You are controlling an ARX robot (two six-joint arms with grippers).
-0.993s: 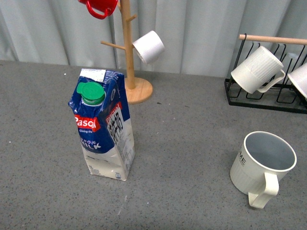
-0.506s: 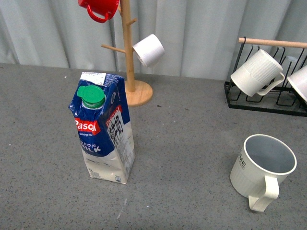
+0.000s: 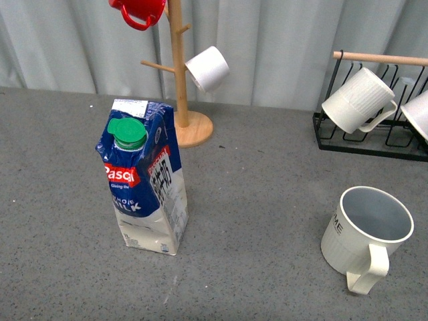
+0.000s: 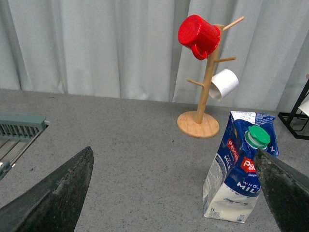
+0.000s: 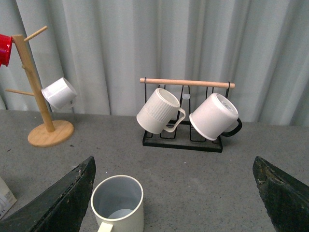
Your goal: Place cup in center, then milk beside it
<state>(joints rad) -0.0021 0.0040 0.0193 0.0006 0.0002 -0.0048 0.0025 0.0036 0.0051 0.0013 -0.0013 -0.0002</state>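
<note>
The cup [image 3: 364,234], a wide cream-white mug with a pale grey-blue inside, stands upright at the right front of the grey table, handle toward me. It also shows in the right wrist view [image 5: 117,204], near the left finger. The milk [image 3: 144,177], a tall blue-and-white carton with a green cap, stands upright at the left; it shows in the left wrist view [image 4: 240,174] beside the right finger. My left gripper [image 4: 176,193] is open and empty, above the table. My right gripper [image 5: 174,203] is open and empty. Neither arm shows in the front view.
A wooden mug tree [image 3: 179,73] stands at the back with a red mug [image 3: 139,9] and a small white cup [image 3: 207,67]. A black wire rack [image 3: 371,137] at the back right holds a ribbed white mug [image 3: 356,99] and another mug [image 3: 418,114]. A grey slatted edge [image 4: 19,128] lies far left.
The front view has shifted very slightly; the carton, the cup and the racks keep their places on the table.
</note>
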